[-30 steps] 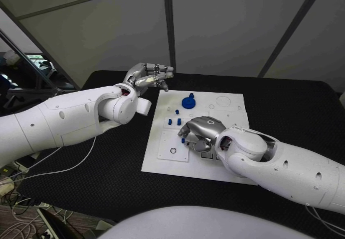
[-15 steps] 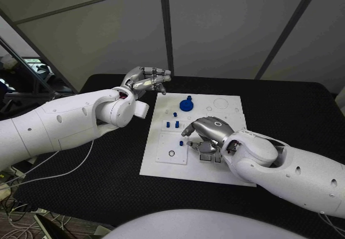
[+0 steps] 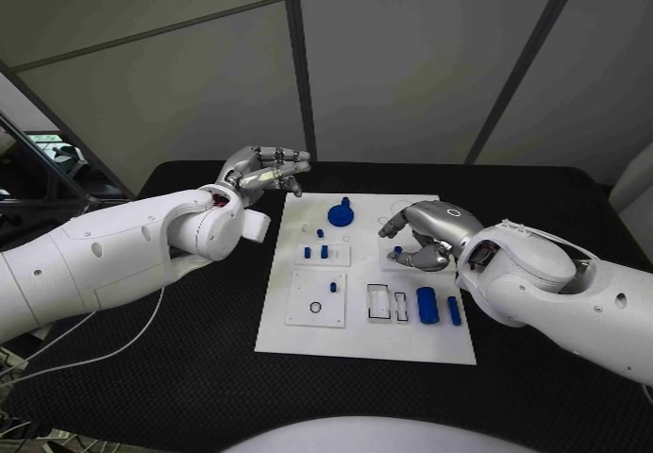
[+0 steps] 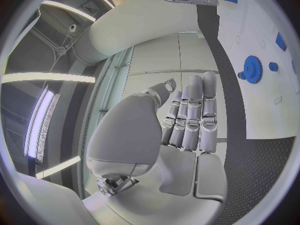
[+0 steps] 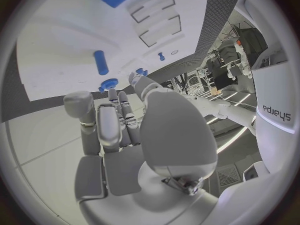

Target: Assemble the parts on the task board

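Over the task board (image 3: 307,335): right hand (image 3: 426,234) lifted toward the frame's centre right.
Earlier it lay low over the board's lower middle; two blue parts (image 3: 428,306) are now uncovered there. Its fingers are curled inward; whether anything is held cannot be told. Left hand (image 3: 267,167), upper left off the board, is seen raised as before, fingers curled on nothing. A blue gear (image 3: 341,213) stands near the board's top.

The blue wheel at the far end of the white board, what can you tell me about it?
The blue wheel looks like a plastic gear: a round disc with a toothed rim, seen best in the left wrist view, with a short stem standing up at its far edge. It sits on the white board near the far edge. Neither the left hand nor the right hand touches it.
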Tool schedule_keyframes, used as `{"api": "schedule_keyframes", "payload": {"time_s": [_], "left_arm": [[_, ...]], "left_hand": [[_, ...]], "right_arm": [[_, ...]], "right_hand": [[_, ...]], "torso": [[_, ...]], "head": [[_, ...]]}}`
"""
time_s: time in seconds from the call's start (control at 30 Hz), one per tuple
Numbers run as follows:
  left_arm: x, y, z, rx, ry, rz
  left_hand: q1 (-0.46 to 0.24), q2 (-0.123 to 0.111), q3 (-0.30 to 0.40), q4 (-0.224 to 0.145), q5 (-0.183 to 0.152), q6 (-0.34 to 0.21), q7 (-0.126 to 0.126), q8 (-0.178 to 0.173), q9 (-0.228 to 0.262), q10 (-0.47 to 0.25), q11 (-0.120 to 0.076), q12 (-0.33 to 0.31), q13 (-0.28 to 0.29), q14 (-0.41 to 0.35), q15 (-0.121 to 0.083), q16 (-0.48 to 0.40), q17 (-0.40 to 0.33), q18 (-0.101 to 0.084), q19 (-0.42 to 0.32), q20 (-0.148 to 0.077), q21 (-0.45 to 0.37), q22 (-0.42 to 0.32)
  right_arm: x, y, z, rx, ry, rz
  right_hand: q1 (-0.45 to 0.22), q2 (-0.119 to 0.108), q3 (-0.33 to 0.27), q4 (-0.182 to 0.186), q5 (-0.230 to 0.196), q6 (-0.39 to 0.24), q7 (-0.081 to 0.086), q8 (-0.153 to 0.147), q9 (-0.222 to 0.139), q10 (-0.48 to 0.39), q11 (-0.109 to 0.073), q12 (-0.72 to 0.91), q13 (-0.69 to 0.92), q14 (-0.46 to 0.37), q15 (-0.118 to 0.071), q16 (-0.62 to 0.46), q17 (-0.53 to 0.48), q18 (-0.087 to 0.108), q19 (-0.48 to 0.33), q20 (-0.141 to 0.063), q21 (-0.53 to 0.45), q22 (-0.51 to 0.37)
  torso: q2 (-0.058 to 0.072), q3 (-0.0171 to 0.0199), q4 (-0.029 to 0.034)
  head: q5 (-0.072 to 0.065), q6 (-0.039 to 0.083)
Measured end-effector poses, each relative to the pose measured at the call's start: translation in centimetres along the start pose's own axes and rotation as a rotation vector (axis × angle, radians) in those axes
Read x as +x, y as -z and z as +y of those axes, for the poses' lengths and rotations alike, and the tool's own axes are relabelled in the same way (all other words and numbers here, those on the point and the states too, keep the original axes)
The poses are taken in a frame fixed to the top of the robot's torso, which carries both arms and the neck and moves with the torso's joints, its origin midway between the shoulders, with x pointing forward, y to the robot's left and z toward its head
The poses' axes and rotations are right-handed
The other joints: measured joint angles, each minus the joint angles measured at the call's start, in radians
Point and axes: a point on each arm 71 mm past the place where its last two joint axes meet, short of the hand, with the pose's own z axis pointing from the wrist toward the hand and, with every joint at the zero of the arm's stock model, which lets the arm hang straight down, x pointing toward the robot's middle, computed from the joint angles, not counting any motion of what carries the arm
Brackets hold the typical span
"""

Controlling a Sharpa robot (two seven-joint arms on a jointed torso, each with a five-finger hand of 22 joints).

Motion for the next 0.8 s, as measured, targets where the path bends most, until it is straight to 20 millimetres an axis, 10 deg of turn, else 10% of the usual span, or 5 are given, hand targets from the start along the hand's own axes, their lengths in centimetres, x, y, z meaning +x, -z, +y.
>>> {"api": "schedule_keyframes", "payload": {"time_s": [0.8], "left_arm": [[0.2,-0.1,0.1,-0.007,0.003,0.008]], "left_hand": [[0.000,0.000,0.000,0.000,0.000,0.000,0.000,0.000,0.000,0.000,0.000,0.000,0.000,-0.003,0.003,0.000,-0.001,0.000,0.000,0.000,0.000,-0.001]], "right_arm": [[0.8,-1.0,-1.2,0.031,0.046,0.090]], "right_hand": [[0.069,0.069,-0.042,0.010,0.000,0.074,0.005,0.023,0.011,0.068,-0.024,0.092,0.004,0.004,-0.004,0.024,0.018,0.000,0.019,-0.008,0.018,0.029]], "torso": [[0.003,0.0011,0.0023]], "head": [[-0.004,-0.007]]}}
